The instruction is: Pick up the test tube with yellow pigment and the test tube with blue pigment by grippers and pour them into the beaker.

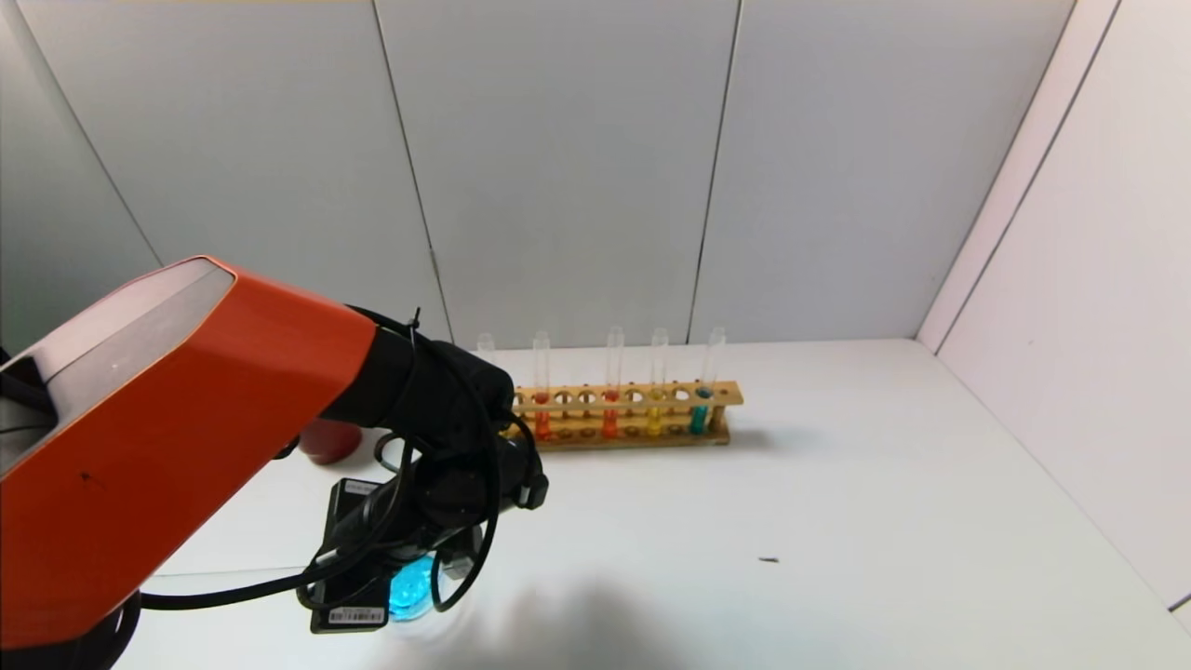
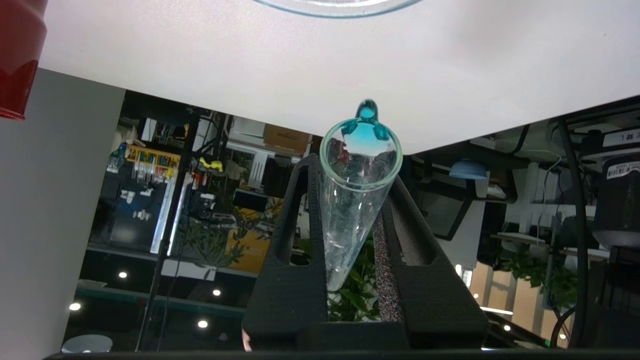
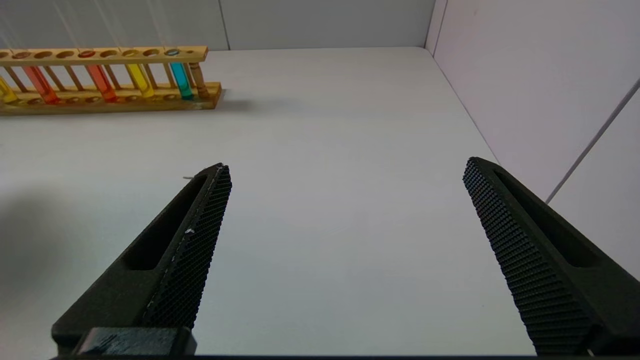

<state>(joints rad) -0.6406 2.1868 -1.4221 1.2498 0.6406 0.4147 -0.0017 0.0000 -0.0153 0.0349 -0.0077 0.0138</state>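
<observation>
My left gripper (image 2: pixel 352 170) is shut on the blue pigment test tube (image 2: pixel 350 210), tipped with its mouth over the beaker (image 1: pixel 414 588). The tube looks almost empty, with blue drops hanging at its lip (image 2: pixel 367 112). The beaker holds bright blue liquid and is half hidden under my left wrist; its rim (image 2: pixel 340 7) shows in the left wrist view. A yellow pigment test tube (image 1: pixel 654 409) stands in the wooden rack (image 1: pixel 730 393), also seen in the right wrist view (image 3: pixel 140 80). My right gripper (image 3: pixel 346 165) is open and empty above bare table, right of the rack.
The rack (image 3: pixel 202 51) also holds two orange-red tubes (image 3: pixel 102 82), a teal tube (image 3: pixel 180 80) and a second yellow tube (image 3: pixel 6 92) at its end. A dark red cup (image 1: pixel 327 439) stands behind my left arm. White walls close the back and right.
</observation>
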